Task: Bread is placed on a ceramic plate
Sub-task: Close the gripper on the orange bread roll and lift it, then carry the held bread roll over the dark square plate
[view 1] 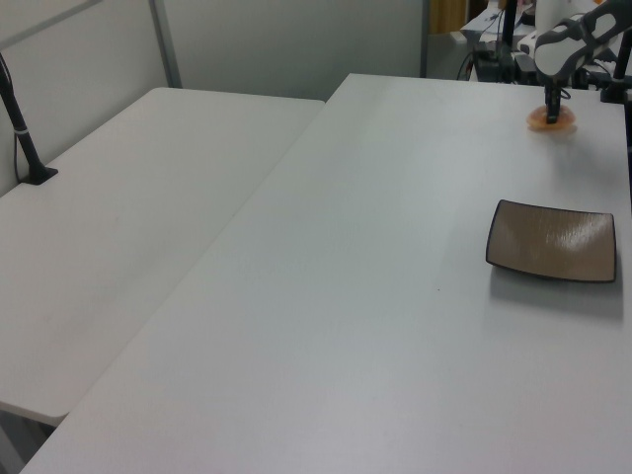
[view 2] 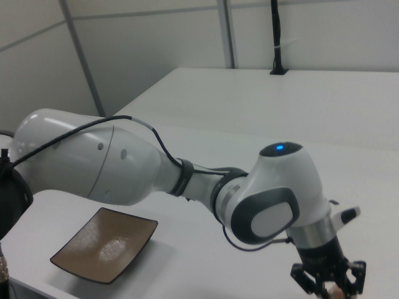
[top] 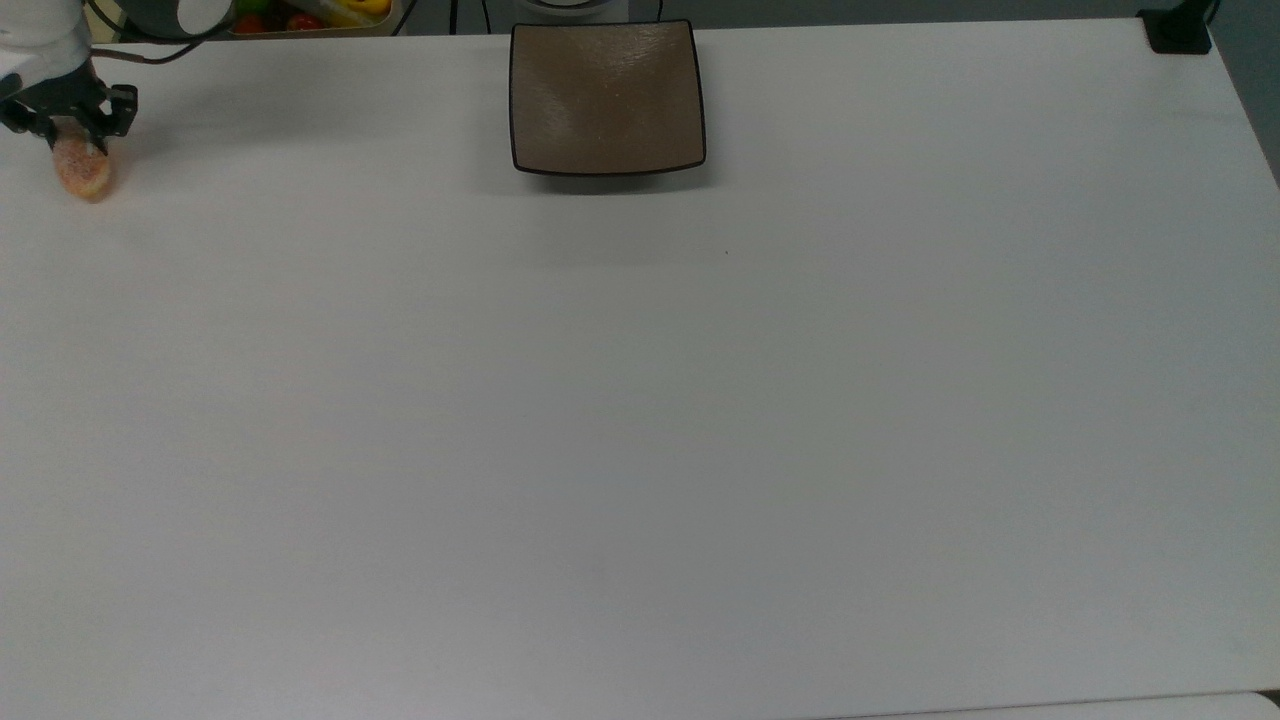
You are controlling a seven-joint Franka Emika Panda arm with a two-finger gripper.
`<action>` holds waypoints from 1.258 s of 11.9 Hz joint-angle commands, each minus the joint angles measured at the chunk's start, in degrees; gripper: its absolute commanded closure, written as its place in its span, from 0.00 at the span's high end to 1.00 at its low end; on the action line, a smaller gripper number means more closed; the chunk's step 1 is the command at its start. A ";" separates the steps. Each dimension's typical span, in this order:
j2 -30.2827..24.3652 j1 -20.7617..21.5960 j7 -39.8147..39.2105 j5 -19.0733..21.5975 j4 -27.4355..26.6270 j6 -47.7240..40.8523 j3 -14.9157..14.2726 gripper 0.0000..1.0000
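Currently claw (top: 68, 128) straddles the bread (top: 84, 172), upper left of top view, grip state unclear; roll likely soft, light—pinch mid-body gently.

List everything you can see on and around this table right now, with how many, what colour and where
Small oval orange-brown bread roll: one, orange-brown with pale speckles, on the table near the top view's far left edge, under the gripper.
Square brown-taupe ceramic plate: one, brown with a thin dark rim, at the top view's upper edge near the middle, nothing on it.
White table: one, white, under the bread and the plate.
Second white table: one, white, on the left view's left.
Tray of coloured items: one, red and yellow contents, beyond the table's edge at the top view's upper left.
Black posts: at least two, black, one standing on the second table, one at the top view's upper right.
Robot arm: one, white and grey.
Gripper: one, black, fingers down around the bread.
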 commanded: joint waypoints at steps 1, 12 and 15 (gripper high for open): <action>-6.30 0.77 4.97 0.22 -0.53 -4.54 2.59 0.43; -20.72 6.48 31.36 8.38 -1.58 -30.31 23.96 0.46; -25.29 8.59 31.36 9.79 -5.08 -35.85 27.65 0.46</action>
